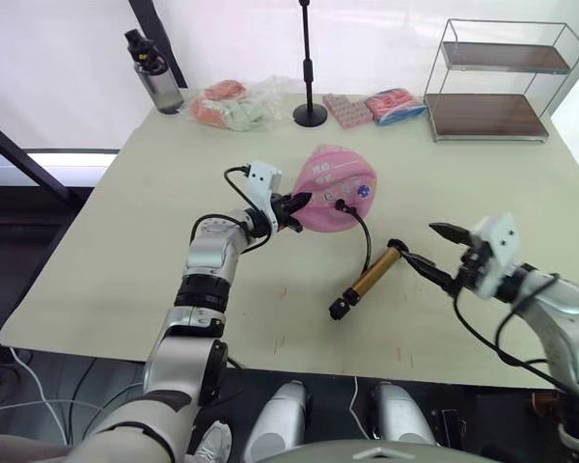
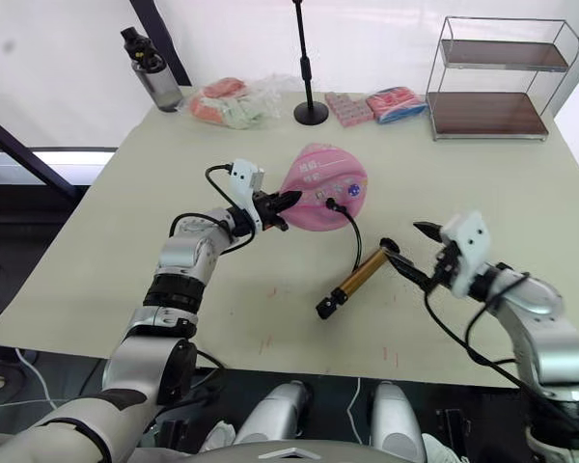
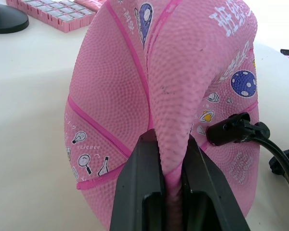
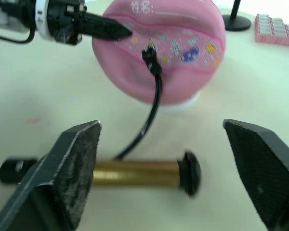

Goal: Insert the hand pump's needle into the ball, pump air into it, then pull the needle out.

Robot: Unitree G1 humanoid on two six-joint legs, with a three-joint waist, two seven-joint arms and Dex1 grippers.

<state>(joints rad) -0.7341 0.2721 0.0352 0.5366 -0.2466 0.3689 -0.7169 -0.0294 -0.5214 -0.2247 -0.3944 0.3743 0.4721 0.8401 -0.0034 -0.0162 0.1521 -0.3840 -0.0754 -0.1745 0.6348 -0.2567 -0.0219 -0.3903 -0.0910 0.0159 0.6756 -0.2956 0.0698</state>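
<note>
Eye views: the ball, limp and soft, sat mid-table; the hand pump lay nearer the front edge. Left wrist view: left gripper pinched a ball fold; needle seated. Right wrist view: right gripper fingers spread open and empty, the rigid barrel beyond them.

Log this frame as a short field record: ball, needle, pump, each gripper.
ball: the ball is deflated and folded, mid-table
needle: black fitting seated against the ball; the pin itself is hidden
pump: the hand pump lies flat on the table, its hose running up to the ball
left gripper: the left gripper is shut, pinching a fold of the ball
right gripper: the right gripper is open, beside the pump's end cap, gripping nothing
</note>
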